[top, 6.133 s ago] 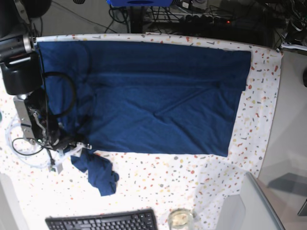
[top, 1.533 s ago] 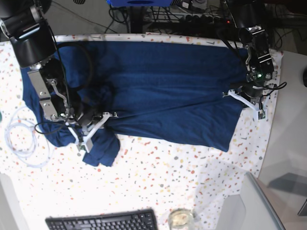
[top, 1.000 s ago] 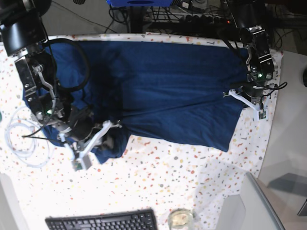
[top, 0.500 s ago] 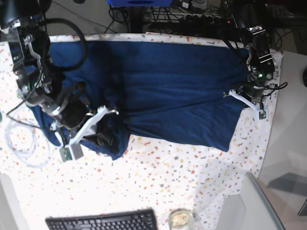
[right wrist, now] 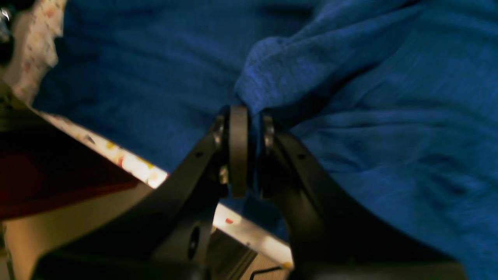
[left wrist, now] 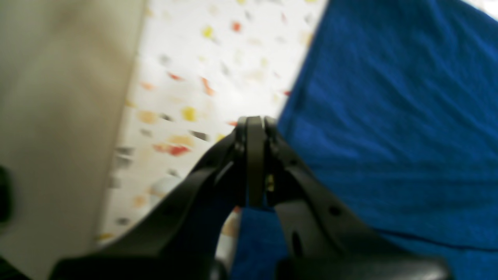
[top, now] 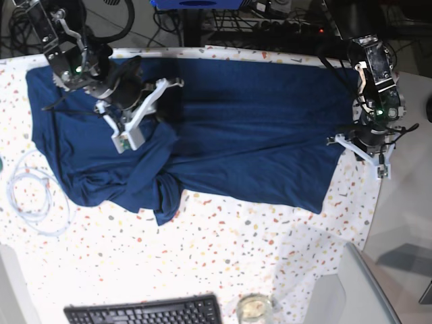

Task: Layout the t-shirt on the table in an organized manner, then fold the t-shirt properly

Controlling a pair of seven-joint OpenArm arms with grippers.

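The navy t-shirt (top: pixel 256 128) lies spread across the speckled table (top: pixel 223 256), smooth on the right and bunched into folds at the front left. At the back left, my right gripper (top: pixel 156 113) is shut on a raised fold of it; the right wrist view shows the cloth (right wrist: pixel 369 116) pinched between the fingertips of that gripper (right wrist: pixel 245 116). Over the shirt's right edge my left gripper (top: pixel 351 142) is shut. In the left wrist view this gripper (left wrist: pixel 255 122) is over the edge of the t-shirt (left wrist: pixel 389 116), with blue cloth below the empty fingers and the table (left wrist: pixel 194 77) beside it.
A black keyboard (top: pixel 142 312) and a glass jar (top: pixel 254 308) sit at the front edge. A white cable coil (top: pixel 30 196) lies at the left. A plain grey surface (top: pixel 405 202) borders the table on the right, and cables run behind it.
My right gripper has carried its bunch of cloth from the front left towards the back of the table, pulling the left part of the shirt along. The left gripper moved in from the back right and came lower.
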